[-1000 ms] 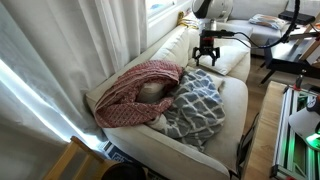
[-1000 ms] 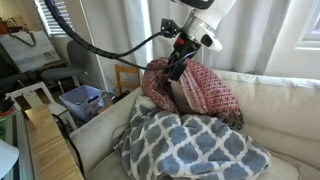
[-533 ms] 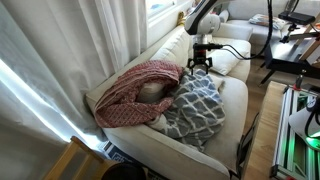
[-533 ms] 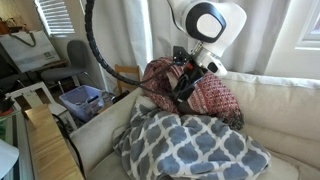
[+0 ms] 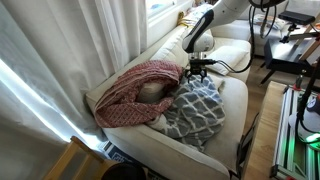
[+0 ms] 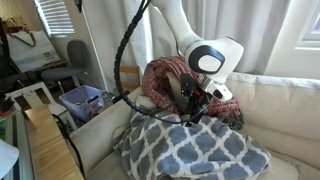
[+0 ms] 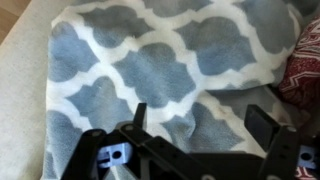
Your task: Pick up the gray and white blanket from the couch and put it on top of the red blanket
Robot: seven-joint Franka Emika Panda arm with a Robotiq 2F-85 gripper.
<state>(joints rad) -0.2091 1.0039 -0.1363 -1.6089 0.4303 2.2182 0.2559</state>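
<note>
So the big cream couch (image 5: 165,52) fills most of the shot, and both blankets are sitting on its seat. The red blanket (image 5: 135,90) is a bunched-up heap toward the curtain end. The gray and white blanket (image 5: 197,108) is spread next to it and touches it along one side, with its long axis running down the seat cushion. The thing that matters for the grab is that the gripper (image 5: 197,72) hangs right over the gray and white blanket's far end, close to the seam where it meets the red one. So the fabric is straight below the tool, and the drop-off heap is just off to one side. In the wrist view the patterned cloth (image 7: 150,70) fills everything under the gripper (image 7: 200,115), and a bit of red (image 7: 305,70) pokes in at the right edge. The jaws are spread wide with nothing between them, so there's no grip yet. I can't tell if the fingertips (image 7: 138,110) are actually touching the fabric. Compared to a second ago, the arm has come down a good way. It was up near the backrest, level with the top of the red pile, and now sits low by the blanket (image 6: 190,150) in both exterior views. Neither blanket looks like it has moved.
</note>
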